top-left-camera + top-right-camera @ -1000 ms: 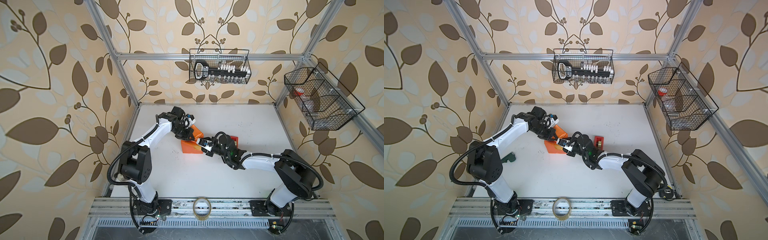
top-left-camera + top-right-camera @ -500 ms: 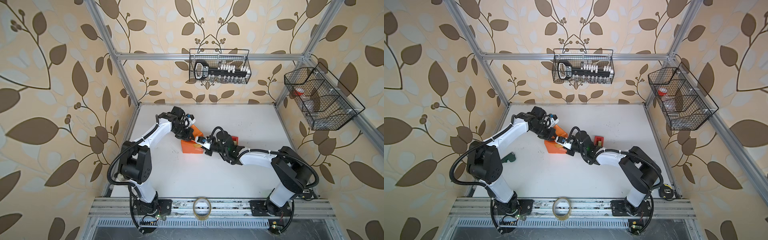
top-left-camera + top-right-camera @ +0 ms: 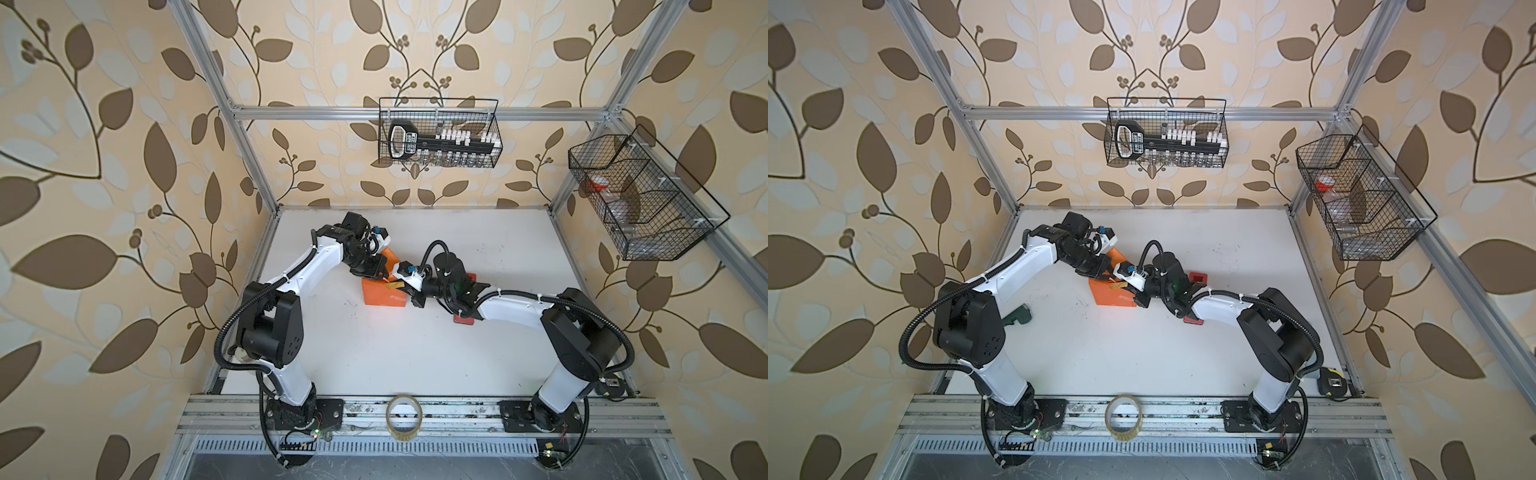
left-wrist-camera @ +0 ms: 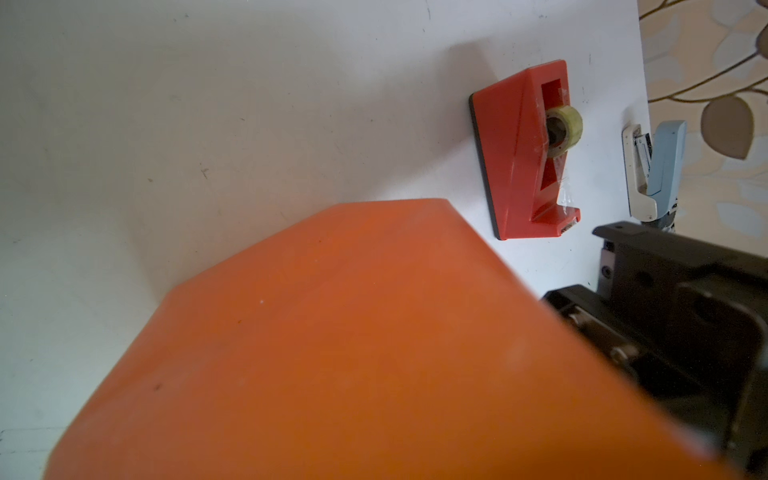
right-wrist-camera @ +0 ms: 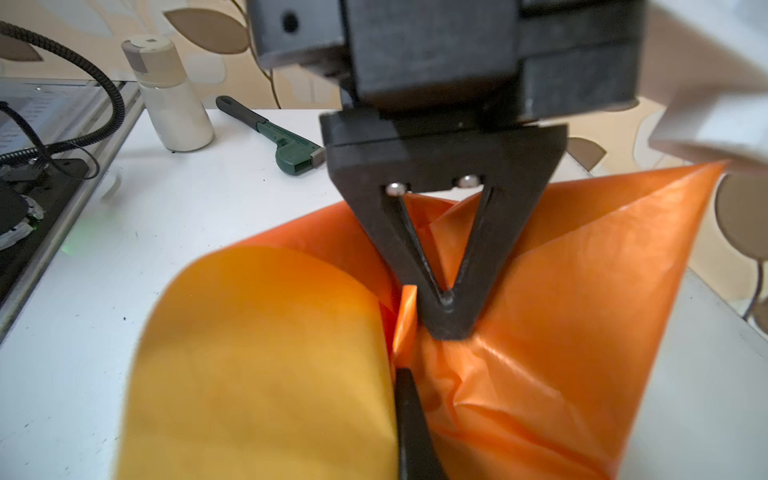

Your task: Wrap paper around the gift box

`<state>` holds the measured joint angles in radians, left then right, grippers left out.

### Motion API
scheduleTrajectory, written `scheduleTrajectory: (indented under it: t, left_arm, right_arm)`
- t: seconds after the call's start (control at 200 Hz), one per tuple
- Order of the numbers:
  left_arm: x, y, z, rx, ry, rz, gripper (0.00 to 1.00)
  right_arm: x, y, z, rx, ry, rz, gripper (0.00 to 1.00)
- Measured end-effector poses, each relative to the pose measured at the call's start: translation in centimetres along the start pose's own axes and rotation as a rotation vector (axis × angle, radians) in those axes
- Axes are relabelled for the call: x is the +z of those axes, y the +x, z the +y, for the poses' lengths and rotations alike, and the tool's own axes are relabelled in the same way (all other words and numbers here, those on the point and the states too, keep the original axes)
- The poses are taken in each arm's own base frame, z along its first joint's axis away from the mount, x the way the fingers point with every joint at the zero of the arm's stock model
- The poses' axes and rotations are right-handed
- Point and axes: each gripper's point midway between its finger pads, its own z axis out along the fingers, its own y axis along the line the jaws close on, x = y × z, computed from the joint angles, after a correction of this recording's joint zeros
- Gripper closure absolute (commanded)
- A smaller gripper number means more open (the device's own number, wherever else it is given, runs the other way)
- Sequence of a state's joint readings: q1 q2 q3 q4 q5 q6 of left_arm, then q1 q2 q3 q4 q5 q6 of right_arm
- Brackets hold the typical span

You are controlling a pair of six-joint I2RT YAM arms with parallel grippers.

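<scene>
The paper (image 3: 382, 293) is bright orange and lies folded over a flat parcel at the table's middle in both top views (image 3: 1115, 293). The gift box is hidden under it. My left gripper (image 3: 381, 272) points down onto the parcel's top. In the right wrist view its black fingers (image 5: 449, 320) meet at the tips, shut on crumpled paper. My right gripper (image 3: 409, 291) reaches in from the right. Only one of its fingers (image 5: 409, 424) shows, shut on a flap with a yellow-tan underside (image 5: 266, 365). In the left wrist view a raised orange flap (image 4: 332, 353) hides the jaws.
A red tape dispenser (image 4: 528, 153) lies under my right forearm (image 3: 465, 320), a blue stapler (image 4: 660, 166) beyond it. A green wrench (image 3: 1017, 316) and a white bottle (image 5: 170, 99) sit at the left edge. A tape roll (image 3: 404, 417) rests on the front rail. Wire baskets (image 3: 440, 133) hang on the walls.
My right gripper has moved only a little and stayed at the flap. The left gripper has stayed shut in place.
</scene>
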<state>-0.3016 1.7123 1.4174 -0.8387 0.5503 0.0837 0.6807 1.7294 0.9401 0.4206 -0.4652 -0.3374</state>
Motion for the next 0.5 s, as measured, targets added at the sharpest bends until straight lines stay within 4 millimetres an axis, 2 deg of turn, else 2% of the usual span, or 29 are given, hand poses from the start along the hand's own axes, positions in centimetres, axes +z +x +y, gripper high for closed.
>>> scheduleTrajectory:
  t: [0.115, 0.215, 0.31, 0.395, 0.5]
  left_arm:
    - [-0.6, 0.5, -0.4, -0.005, 0.003, 0.019, 0.91]
    - [-2.1, 0.2, -1.3, 0.025, 0.002, 0.024, 0.89]
    - [-4.9, -1.4, -2.6, 0.101, -0.008, -0.018, 0.84]
    - [-8.1, -2.6, -3.7, 0.214, -0.019, -0.087, 0.62]
    - [-11.6, -1.5, -4.4, 0.329, -0.001, -0.135, 0.54]
  right_arm:
    - [0.0, 0.0, -0.1, 0.012, -0.003, 0.000, 1.00]
    - [0.0, 0.0, -0.2, 0.017, -0.004, 0.001, 1.00]
    - [0.0, 0.0, -0.3, 0.022, -0.003, -0.001, 1.00]
    - [0.0, 0.0, -0.4, 0.025, -0.002, -0.001, 1.00]
    - [0.0, 0.0, -0.3, 0.025, -0.006, -0.001, 1.00]
